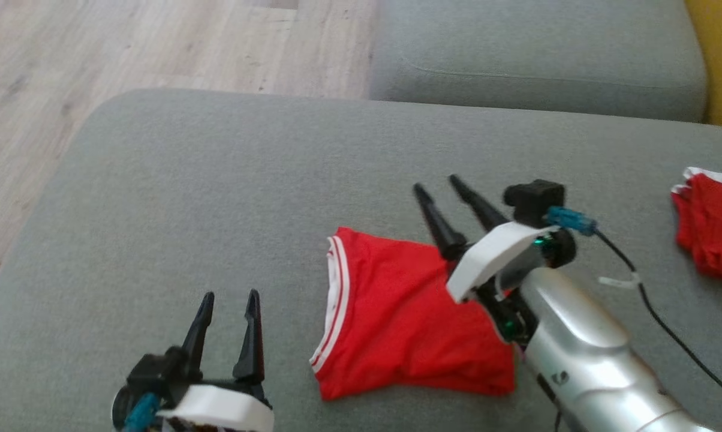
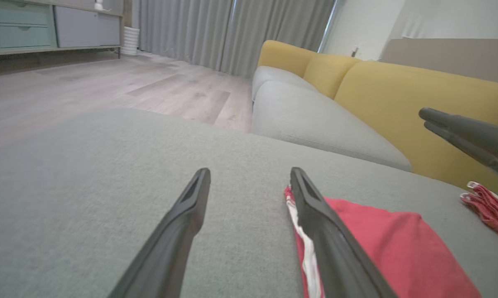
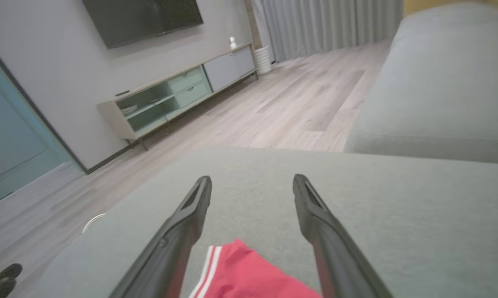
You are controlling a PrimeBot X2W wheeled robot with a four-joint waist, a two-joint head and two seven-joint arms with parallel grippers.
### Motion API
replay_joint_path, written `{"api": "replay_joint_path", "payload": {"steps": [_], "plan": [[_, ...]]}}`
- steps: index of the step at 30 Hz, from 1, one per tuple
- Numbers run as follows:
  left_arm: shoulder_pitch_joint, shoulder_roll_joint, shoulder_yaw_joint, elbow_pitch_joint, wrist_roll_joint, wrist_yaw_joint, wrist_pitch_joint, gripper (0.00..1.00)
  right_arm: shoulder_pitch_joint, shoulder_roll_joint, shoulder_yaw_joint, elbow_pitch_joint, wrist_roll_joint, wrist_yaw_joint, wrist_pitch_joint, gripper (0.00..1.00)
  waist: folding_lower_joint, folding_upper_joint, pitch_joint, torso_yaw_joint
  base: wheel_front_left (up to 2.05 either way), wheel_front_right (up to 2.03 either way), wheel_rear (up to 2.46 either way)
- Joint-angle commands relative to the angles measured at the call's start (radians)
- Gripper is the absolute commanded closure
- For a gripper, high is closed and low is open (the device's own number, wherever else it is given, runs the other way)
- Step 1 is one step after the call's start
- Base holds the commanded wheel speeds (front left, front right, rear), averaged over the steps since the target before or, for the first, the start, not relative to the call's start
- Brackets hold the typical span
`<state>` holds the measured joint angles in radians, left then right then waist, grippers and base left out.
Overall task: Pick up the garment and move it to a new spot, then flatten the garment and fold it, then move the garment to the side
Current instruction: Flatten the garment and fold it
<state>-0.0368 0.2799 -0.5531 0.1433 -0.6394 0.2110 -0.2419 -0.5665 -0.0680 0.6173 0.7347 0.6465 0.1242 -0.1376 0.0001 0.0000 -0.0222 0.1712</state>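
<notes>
The garment (image 1: 397, 312) is red with a white-striped band along its left edge. It lies folded on the grey cushion (image 1: 217, 180) in the head view. My right gripper (image 1: 439, 186) hovers over the garment's far right corner, open, with nothing between its fingers. The right wrist view looks down on the striped corner of the garment (image 3: 240, 273) between those fingers. My left gripper (image 1: 229, 297) stands open at the lower left, a little left of the garment's band. In the left wrist view the garment (image 2: 381, 252) lies beside and behind the right finger.
A second red cloth (image 1: 712, 228) lies at the cushion's right edge. A cable (image 1: 655, 312) trails from the right wrist. Behind the cushion stands a grey sofa seat (image 1: 535, 54) with yellow backrests (image 2: 418, 107). Wooden floor (image 1: 97, 54) lies to the left.
</notes>
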Motion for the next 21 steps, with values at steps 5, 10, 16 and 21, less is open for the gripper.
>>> {"api": "replay_joint_path", "payload": {"steps": [5, 10, 16, 21], "plan": [[-0.091, 0.010, 0.036, -0.009, 0.012, -0.005, -0.001, 0.00, 0.004, -0.018, -0.128, -0.010, -0.132, 0.007, -0.077, 0.00, -0.0001, 0.0000, -0.015, -0.057, 0.00, 0.00, 0.00], [-0.091, 0.011, 0.056, 0.007, 0.003, -0.001, -0.006, 0.00, 0.119, -0.029, -0.274, -0.077, -0.237, 0.007, -0.101, 0.00, -0.0001, 0.0000, -0.026, -0.097, 0.00, 0.00, 0.00], [-0.040, 0.007, 0.091, 0.018, -0.017, -0.001, -0.014, 0.00, 0.313, -0.003, -0.419, -0.219, -0.376, 0.007, -0.098, 0.00, -0.0001, 0.0000, -0.038, -0.133, 0.00, 0.00, 0.00], [0.012, 0.005, 0.120, 0.015, -0.018, -0.006, -0.018, 0.00, 0.454, 0.015, -0.515, -0.347, -0.454, 0.007, -0.072, 0.00, -0.0001, 0.0000, -0.048, -0.147, 0.00, 0.00, 0.00]]}}
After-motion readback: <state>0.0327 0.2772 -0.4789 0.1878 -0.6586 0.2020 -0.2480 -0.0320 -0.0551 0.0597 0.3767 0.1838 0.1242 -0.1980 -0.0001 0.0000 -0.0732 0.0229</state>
